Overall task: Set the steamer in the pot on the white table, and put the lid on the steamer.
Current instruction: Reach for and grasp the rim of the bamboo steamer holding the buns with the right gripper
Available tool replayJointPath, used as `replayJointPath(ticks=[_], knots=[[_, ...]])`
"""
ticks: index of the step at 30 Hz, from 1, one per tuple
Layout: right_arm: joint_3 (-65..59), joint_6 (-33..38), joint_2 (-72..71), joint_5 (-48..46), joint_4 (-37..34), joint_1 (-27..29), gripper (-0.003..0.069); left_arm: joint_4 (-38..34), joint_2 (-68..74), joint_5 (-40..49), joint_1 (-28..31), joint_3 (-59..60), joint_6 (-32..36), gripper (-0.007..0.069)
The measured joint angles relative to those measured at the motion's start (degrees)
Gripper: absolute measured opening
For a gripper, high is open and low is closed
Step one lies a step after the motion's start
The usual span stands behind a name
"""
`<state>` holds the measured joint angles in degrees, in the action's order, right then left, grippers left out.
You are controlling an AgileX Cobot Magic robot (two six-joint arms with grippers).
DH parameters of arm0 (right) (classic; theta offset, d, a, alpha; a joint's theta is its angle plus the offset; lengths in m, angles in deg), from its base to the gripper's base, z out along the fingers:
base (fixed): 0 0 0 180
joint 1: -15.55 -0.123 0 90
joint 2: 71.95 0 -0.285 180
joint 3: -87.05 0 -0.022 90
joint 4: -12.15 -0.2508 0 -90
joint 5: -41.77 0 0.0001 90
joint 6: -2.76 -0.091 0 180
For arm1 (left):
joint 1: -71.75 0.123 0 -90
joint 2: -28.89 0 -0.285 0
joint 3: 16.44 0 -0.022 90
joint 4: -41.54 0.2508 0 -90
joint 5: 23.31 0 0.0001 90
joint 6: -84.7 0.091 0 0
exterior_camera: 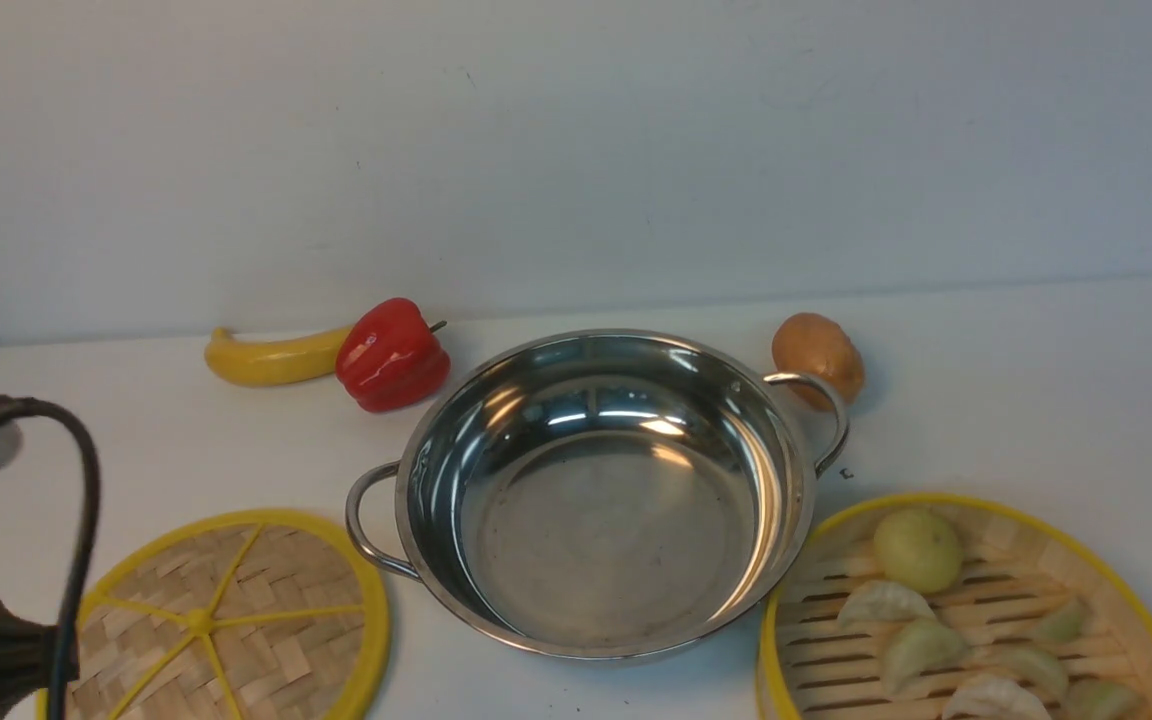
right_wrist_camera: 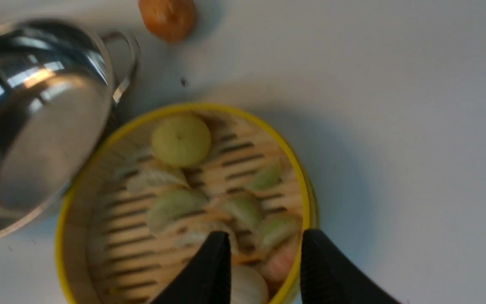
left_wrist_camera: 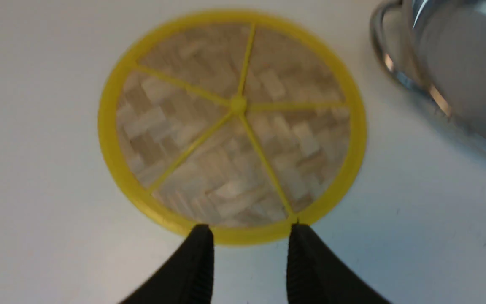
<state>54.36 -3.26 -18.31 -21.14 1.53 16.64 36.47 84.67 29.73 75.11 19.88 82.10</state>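
Pot (exterior_camera: 596, 540) sits mid table (exterior_camera: 1036, 400), upright, empty, shiny inside, w/ 2 loop handles, one at near left (exterior_camera: 366, 520) and one at far right (exterior_camera: 826, 420).

Steamer (exterior_camera: 831, 565) is on the table at the pot's near right, not in the pot. It's cut off by the frame edge in front view. Its rim is right up against the pot edge; can't tell if they touch. Inside on the slats: one round pale bun (exterior_camera: 918, 548) at the far side, plus several dumplings (exterior_camera: 921, 645) nearer.

Lid (exterior_camera: 236, 620) lies flat on the table at the pot's near left, spokes up. It's just beside the left handle w/ a thin strip of table between, and it's not on the steamer.

Left jaws: released, nothing between them. In the wrist view both black fingertips (left_wrist_camera: 203, 238) sit at the near edge of the lid (left_wrist_camera: 234, 126), gap wide. A black cable (exterior_camera: 86, 500) and a bit of the left arm show at front view's left edge.

Right jaws: also apart, grasping nothing. In the wrist view one fingertip (right_wrist_camera: 220, 253) is over the steamer (right_wrist_camera: 99, 190) inside and the other is over its rim, above the food. They don't touch the basket. They're out of front view.

Far side of table: banana (exterior_camera: 271, 358) touching a red pepper (exterior_camera: 391, 355) at back left of the pot, and a brown round veg (exterior_camera: 816, 358) just behind the right handle.
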Motion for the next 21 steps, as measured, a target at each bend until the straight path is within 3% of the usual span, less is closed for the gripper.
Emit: replayJointPath(ticks=[6,21], knots=[[0.0,6.74,15.34,-0.09,0.25,0.0,0.0249,0.43,11.36,2.09,0.0,-0.82,6.68,0.0241],[0.24,10.92,37.26,10.36,-0.97,0.0,0.0249,0.63,14.22,-0.85,0.0,-0.94,7.3,0.0241]])
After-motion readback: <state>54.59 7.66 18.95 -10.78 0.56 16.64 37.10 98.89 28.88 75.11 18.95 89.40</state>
